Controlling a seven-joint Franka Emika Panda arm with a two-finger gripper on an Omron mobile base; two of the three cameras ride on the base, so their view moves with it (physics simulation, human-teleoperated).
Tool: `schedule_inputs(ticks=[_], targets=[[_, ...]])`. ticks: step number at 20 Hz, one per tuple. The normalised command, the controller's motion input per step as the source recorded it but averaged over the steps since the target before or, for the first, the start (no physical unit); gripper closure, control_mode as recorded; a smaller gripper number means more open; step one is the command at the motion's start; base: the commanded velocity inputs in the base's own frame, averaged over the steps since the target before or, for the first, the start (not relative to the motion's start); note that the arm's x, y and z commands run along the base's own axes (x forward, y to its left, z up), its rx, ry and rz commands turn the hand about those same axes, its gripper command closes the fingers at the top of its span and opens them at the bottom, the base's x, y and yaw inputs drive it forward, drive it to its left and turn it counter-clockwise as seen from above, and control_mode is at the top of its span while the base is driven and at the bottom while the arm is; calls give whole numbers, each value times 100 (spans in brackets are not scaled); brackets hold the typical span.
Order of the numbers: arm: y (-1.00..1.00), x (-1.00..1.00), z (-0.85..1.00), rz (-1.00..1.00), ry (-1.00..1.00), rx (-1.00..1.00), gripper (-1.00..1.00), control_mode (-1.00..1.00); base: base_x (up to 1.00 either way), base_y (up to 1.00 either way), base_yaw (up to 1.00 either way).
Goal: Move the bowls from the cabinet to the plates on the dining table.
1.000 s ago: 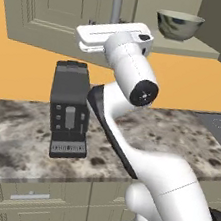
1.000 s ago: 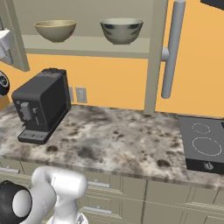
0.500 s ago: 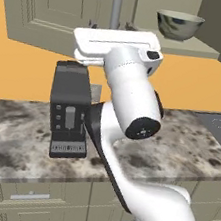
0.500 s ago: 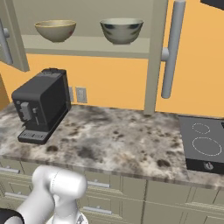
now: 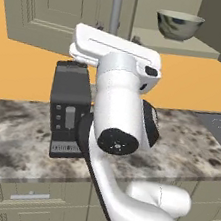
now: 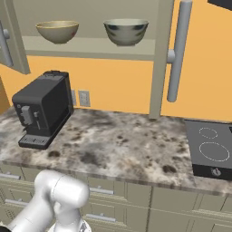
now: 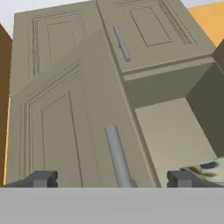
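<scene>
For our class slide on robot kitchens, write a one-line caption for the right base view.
Two bowls, olive-tan and marbled grey, wait on the open cabinet shelf above a coffee machine on the counter.
</scene>
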Motion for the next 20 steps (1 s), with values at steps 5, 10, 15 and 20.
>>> schedule_inputs(ticks=[5,10,15,20], targets=[[-47,0,0,-6,18,13,-100,-100,0,0,0],[-87,-3,0,4,7,22,-100,-100,0,0,0],[-92,0,-18,20,6,38,-100,-100,0,0,0],[-58,16,-34,30,15,48,-100,-100,0,0,0]])
